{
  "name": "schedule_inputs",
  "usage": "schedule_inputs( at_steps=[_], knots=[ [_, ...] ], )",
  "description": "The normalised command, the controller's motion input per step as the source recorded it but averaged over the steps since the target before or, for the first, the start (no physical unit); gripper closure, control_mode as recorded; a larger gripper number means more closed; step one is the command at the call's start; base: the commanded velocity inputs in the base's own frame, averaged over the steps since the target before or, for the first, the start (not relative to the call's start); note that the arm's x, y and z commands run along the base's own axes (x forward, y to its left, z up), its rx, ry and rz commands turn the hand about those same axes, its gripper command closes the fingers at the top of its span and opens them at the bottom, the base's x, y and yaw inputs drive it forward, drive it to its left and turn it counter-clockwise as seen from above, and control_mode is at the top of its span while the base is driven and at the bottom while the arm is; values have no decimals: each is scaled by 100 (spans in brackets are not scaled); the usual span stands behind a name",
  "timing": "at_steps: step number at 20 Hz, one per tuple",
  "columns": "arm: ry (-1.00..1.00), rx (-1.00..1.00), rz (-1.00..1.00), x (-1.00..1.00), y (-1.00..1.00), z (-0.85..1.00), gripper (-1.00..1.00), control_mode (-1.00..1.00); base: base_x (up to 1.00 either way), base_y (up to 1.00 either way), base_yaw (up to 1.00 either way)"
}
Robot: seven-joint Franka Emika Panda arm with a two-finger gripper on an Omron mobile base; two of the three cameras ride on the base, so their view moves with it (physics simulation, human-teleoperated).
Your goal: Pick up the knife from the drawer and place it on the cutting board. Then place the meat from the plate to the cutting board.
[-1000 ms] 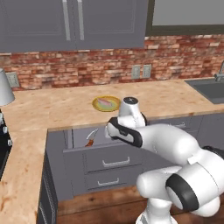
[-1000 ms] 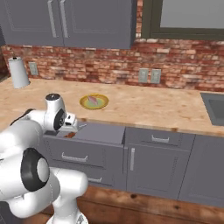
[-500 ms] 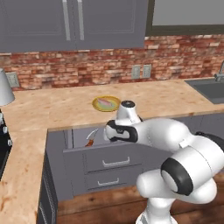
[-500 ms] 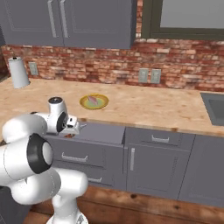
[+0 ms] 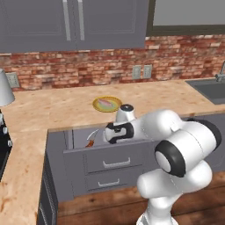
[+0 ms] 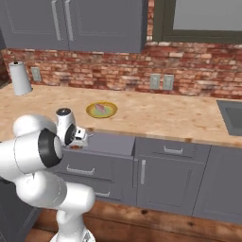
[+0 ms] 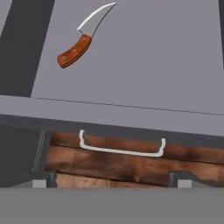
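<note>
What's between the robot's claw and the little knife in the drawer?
Just the drawer's front with its handle and bare grey drawer floor, seen in the hand view, between the gripper and knife.

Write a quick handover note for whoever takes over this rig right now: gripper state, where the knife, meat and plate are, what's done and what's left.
Gripper: open, empty, above the open drawer's front edge.
Knife: flat on the drawer floor, untouched.
Meat: on the plate, on the counter behind the drawer.
Done: drawer is open.
Left: grasp the knife, move it to the cutting board, then the meat. I can't see the board from here.
</note>
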Motion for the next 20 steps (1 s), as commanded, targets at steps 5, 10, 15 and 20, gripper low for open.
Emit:
schedule_inputs(
  at_steps=[5,10,15,20],
  knots=[
    [0,0,0,33,0,-17,-100,-100,0,0,0],
    [0,0,0,32,0,-18,-100,-100,0,0,0],
    [0,0,0,25,0,-20,-100,-100,0,0,0],
    [0,0,0,15,0,-22,-100,-100,0,0,0]
  ],
)
